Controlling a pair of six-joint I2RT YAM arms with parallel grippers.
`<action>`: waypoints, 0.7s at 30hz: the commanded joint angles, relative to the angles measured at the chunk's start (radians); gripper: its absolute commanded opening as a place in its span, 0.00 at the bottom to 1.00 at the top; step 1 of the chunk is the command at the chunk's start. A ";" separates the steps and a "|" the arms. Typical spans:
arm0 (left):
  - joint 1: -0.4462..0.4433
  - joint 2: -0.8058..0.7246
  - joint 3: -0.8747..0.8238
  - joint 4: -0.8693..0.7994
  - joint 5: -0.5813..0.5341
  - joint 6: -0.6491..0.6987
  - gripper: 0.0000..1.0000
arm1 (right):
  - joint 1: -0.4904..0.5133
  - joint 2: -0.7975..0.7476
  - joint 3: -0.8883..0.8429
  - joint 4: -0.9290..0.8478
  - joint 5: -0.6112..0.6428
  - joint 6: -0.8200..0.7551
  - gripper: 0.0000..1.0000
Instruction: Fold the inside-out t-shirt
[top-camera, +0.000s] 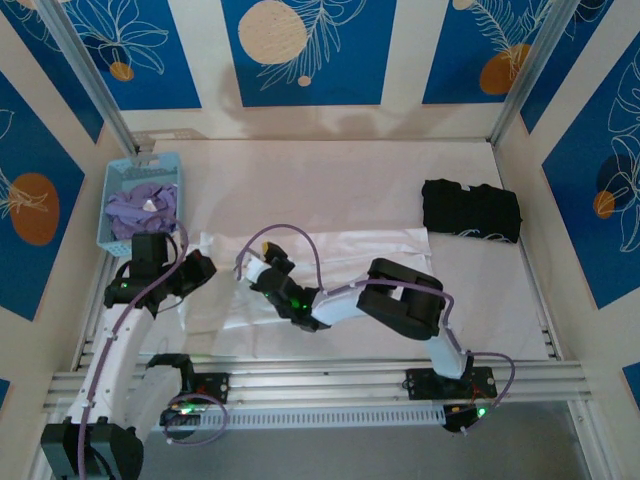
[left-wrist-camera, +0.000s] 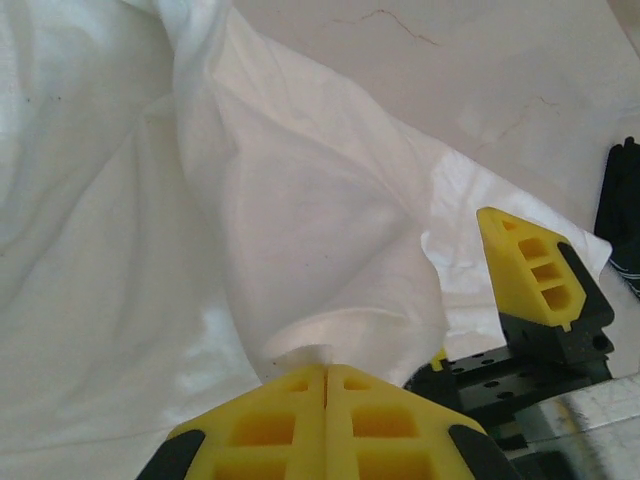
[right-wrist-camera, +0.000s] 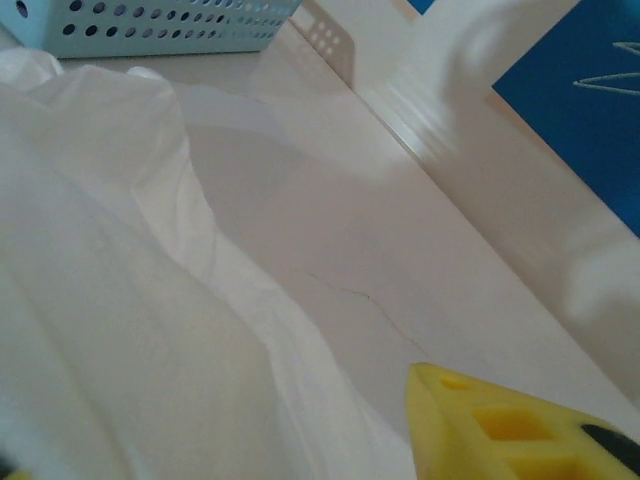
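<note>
Lying on the table (top-camera: 350, 190), the white t-shirt (top-camera: 345, 250) is pinched by a tiny tuft in the left gripper (left-wrist-camera: 327, 375), right gripper (top-camera: 258, 262) spread apart nearby, so it could easily be tugged loose.

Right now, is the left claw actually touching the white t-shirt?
Touching. In the left wrist view, the left gripper is shut, with a bunched fold of the white t-shirt pinched between its yellow tips.
</note>
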 joint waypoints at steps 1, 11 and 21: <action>0.014 -0.008 0.004 -0.029 -0.029 0.008 0.00 | 0.009 -0.067 -0.020 -0.068 0.005 0.023 0.37; 0.015 -0.042 -0.063 -0.022 -0.074 0.002 0.00 | 0.007 -0.166 -0.066 -0.349 -0.191 0.097 0.09; 0.013 -0.154 -0.152 0.016 -0.171 -0.059 0.51 | -0.015 -0.280 -0.106 -0.672 -0.526 0.165 0.44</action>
